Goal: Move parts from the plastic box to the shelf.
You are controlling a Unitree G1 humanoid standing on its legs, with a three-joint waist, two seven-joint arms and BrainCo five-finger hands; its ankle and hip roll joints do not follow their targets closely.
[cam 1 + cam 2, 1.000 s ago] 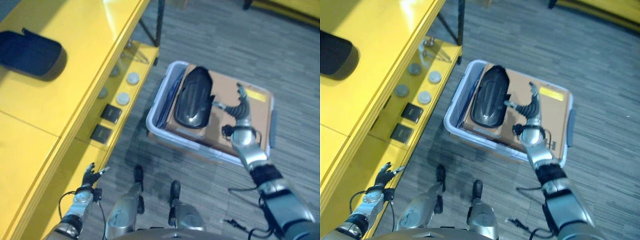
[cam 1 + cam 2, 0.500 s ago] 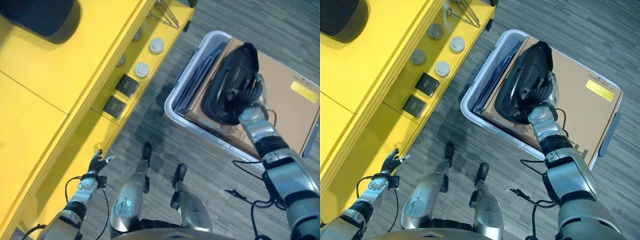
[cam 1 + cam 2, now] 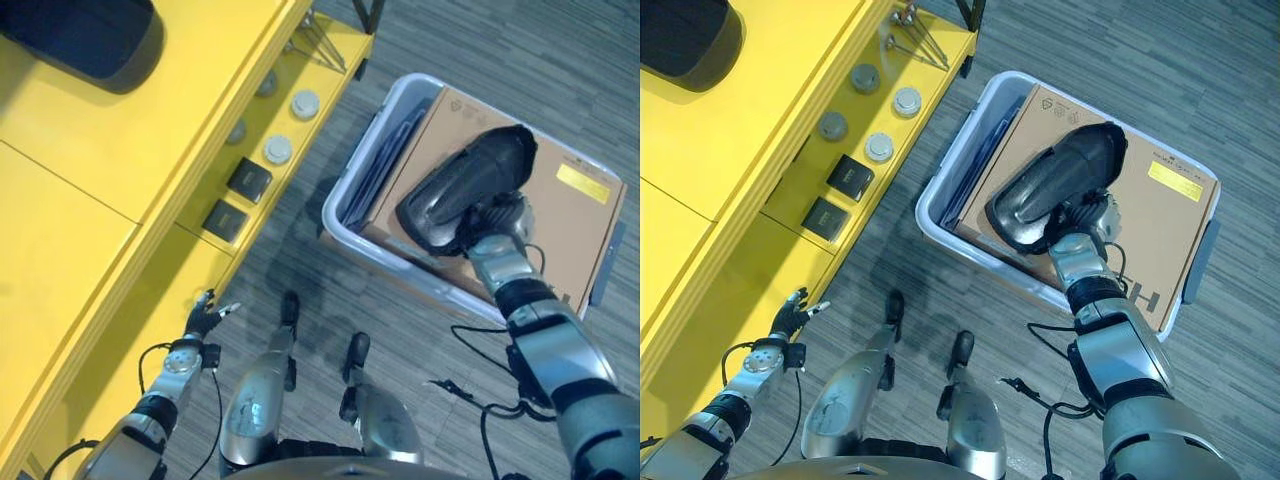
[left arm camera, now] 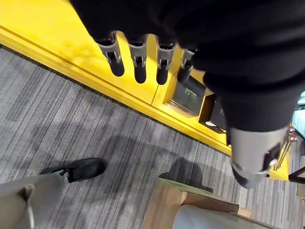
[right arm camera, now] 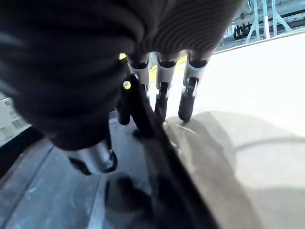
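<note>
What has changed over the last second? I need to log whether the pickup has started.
The right hand reached onto the black part and closed on it; the part has swung round but still lies on the cardboard box in the plastic box. The left hand stays open and idle beside the yellow shelf, whose small items are unmoved.

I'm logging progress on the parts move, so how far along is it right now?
Done: one black moulded part already lies on the yellow shelf. In hand: the right hand grips a second glossy black moulded part on the cardboard carton in the grey plastic box. Left: carrying it to the shelf. The left hand hangs open.
</note>
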